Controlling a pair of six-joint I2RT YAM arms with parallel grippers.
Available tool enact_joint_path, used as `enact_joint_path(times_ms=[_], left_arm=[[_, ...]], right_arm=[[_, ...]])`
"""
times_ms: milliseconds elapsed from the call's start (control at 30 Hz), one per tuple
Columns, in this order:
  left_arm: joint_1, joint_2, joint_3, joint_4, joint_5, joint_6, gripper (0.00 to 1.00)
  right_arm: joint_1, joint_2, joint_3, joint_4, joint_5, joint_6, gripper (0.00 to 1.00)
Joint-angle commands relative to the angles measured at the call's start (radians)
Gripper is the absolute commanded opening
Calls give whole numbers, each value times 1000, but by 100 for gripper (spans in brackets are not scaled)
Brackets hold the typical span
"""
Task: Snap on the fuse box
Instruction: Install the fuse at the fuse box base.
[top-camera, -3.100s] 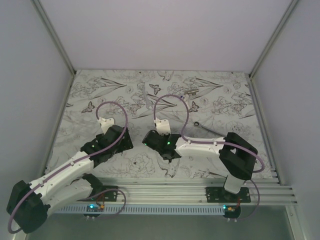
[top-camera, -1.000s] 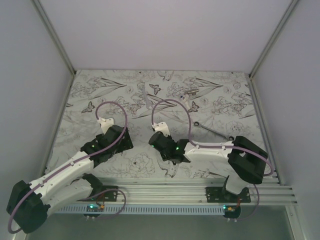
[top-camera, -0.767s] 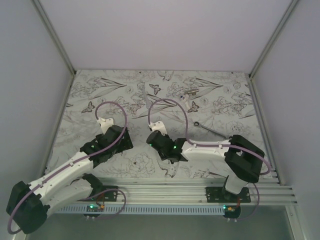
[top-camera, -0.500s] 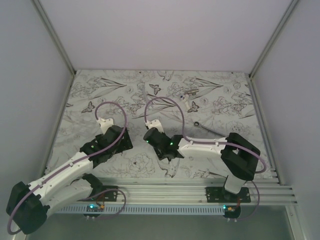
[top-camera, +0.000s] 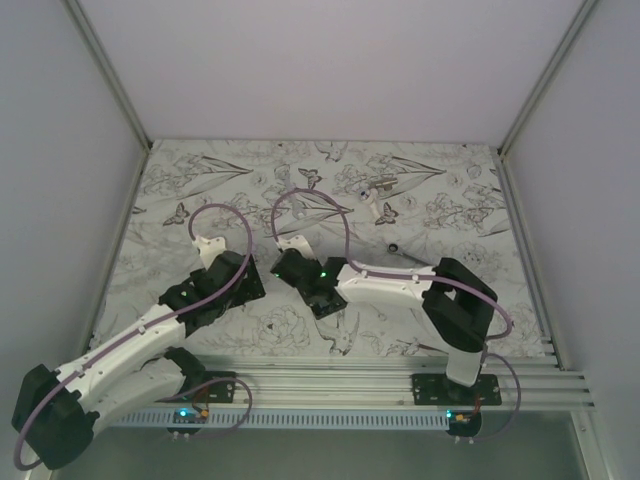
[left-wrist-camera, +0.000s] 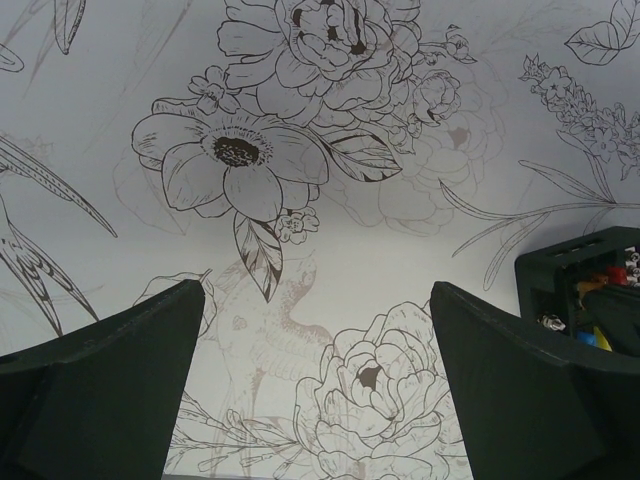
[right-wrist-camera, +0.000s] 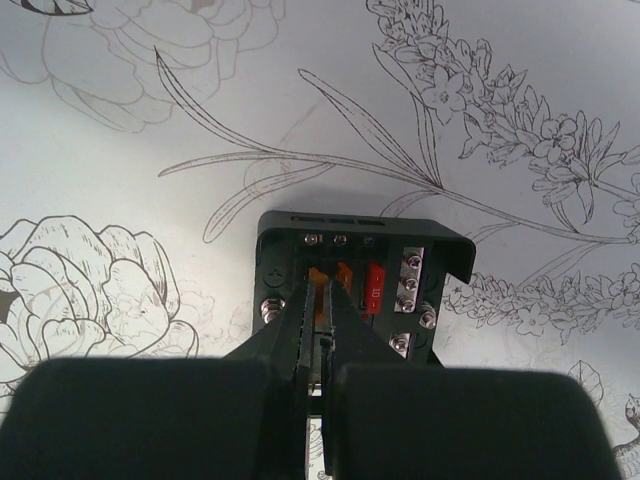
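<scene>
The fuse box is a black square box with orange and red fuses and silver screws, lying flat on the flower-print table. My right gripper is shut, its two fingertips together over the orange fuses on the box's face. In the top view the right gripper covers most of the box. My left gripper is open above bare tablecloth, holding nothing. A corner of the fuse box shows just right of its right finger. From above, the left gripper sits close to the left of the right one.
Small white parts lie at the back right of the table. The head of a silver wrench peeks out behind the right forearm. Metal frame posts and grey walls close in both sides, and a rail runs along the near edge.
The right arm has swung its shut gripper leftward across the table, closer to the left gripper. The left arm has not moved and stays open.
</scene>
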Motion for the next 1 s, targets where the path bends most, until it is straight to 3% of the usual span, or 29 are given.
enact_joint_path(times_ms=[0, 200, 533, 967], left_arm=[[7, -4, 7, -30, -29, -16, 100], [7, -10, 6, -34, -29, -20, 100], [7, -29, 4, -39, -29, -23, 100], [7, -35, 4, -44, -31, -23, 100]], right_arm=[[10, 88, 38, -105, -49, -5, 0], [9, 121, 83, -154, -70, 8, 0], [9, -44, 10, -120, 26, 26, 0], [9, 6, -31, -88, -6, 49, 0]])
